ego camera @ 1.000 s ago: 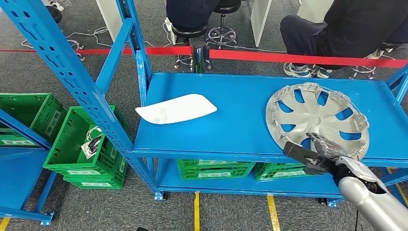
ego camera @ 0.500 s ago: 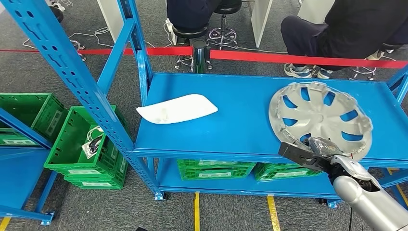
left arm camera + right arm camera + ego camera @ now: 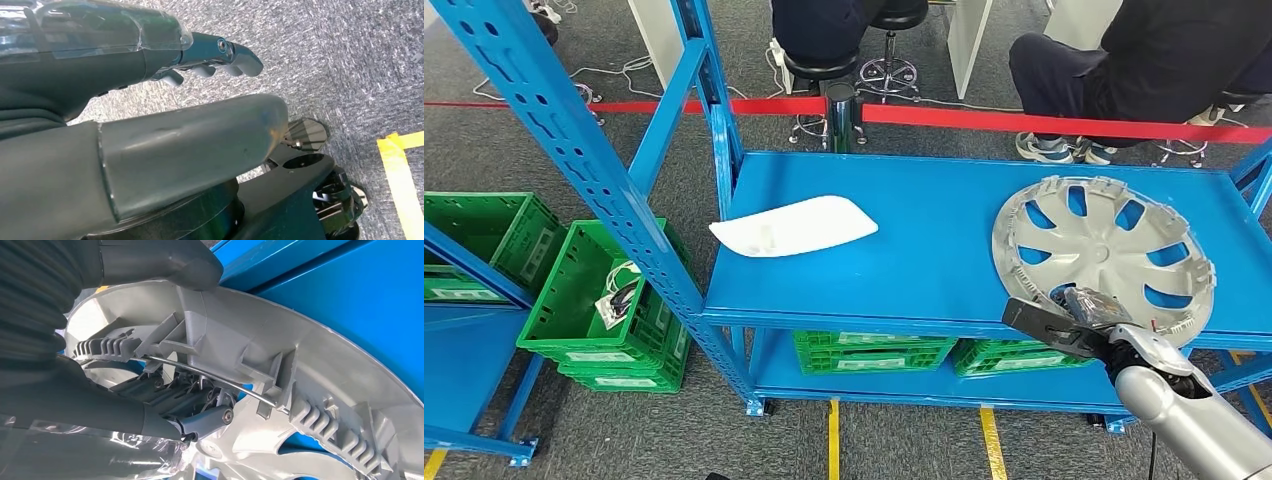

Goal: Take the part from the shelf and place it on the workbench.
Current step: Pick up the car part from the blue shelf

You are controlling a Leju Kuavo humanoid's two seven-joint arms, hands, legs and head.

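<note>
Silver hubcap (image 3: 1102, 255) lying on the blue shelf (image 3: 924, 260), at about 4 o'clock of the head view, near edge lifted and tilted. Gripped at this near rim by the right hand (image 3: 1092, 318): thumb (image 3: 165, 260) pressed on the outer side, dark fingers (image 3: 200, 421) hooked inside behind the wire ring. White flat part (image 3: 794, 226) at 10 o'clock, well apart. Left hand (image 3: 150, 85) hanging above grey carpet (image 3: 350, 55), fingers loose, holding nothing.

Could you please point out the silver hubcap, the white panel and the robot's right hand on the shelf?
silver hubcap (image 3: 1096, 250): head view, on its centre hub.
white panel (image 3: 796, 226): head view, on the middle of its flat face.
right hand (image 3: 1092, 318): head view, on the fingers gripping the hubcap's near rim.
</note>
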